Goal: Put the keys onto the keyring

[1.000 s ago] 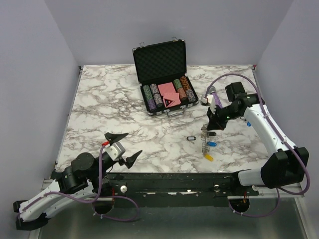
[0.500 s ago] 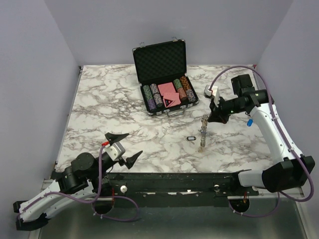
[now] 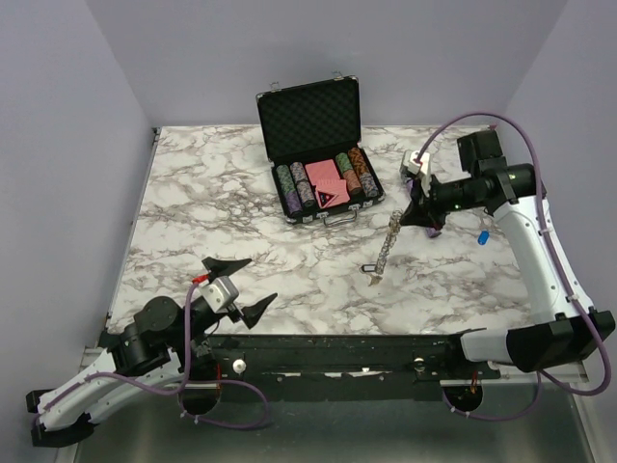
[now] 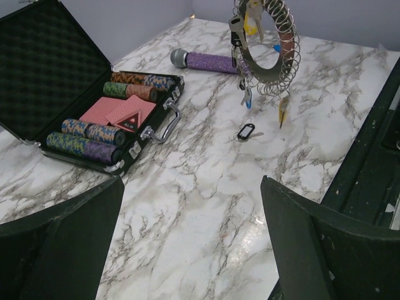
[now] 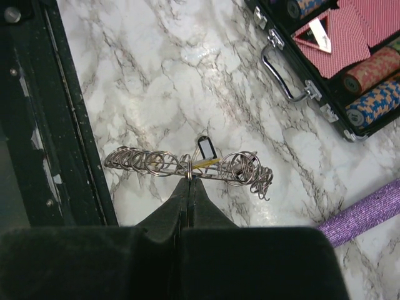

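Keyring (image 3: 389, 241) hangs tilted in the air, held at its rim by the right gripper (image 3: 406, 214), whose jaws are pressed together on the thin wire. Its lower end hangs well above the desk (image 3: 212, 193). In the left wrist view, small silver loops fringe the ring all round and a yellow key (image 4: 282, 110) dangles from its lower edge. A black-headed key (image 4: 245, 132) lies loose on the marble just below the ring. The left gripper (image 3: 241, 286) hovers well up by the near edge, well apart from the ring, its jaws spread wide with nothing between them. An open poker chip case (image 3: 318, 154) stands at the far side, with a purple microphone (image 4: 209, 61) lying near it.
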